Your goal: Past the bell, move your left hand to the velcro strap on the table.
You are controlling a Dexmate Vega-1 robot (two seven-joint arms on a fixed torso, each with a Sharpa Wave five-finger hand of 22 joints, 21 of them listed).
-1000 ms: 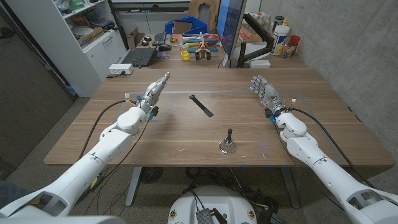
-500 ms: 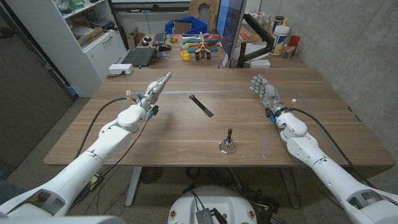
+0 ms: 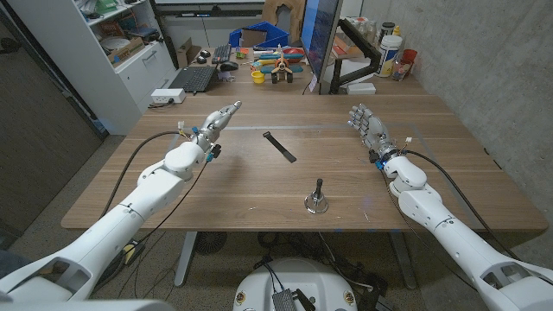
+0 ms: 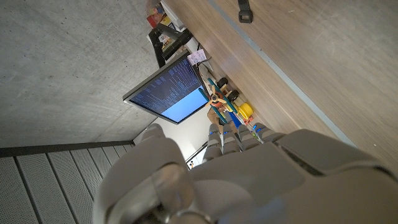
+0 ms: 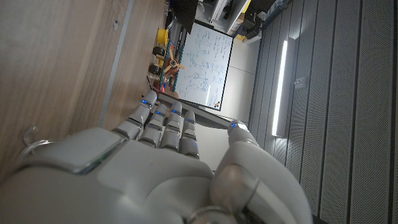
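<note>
Even, bright overhead lighting gives a sharp head view with soft, faint shadows under both arms, a ceiling light strip (image 5: 283, 87) glares at 2 o'clock, and the near hand surfaces in both wrist views are blurred.

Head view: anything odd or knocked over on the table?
Nothing stands out. The bell stands upright near the front edge, and the velcro strap lies flat and diagonal beyond it. Left hand and right hand hold nothing, both clear of the two items.
</note>
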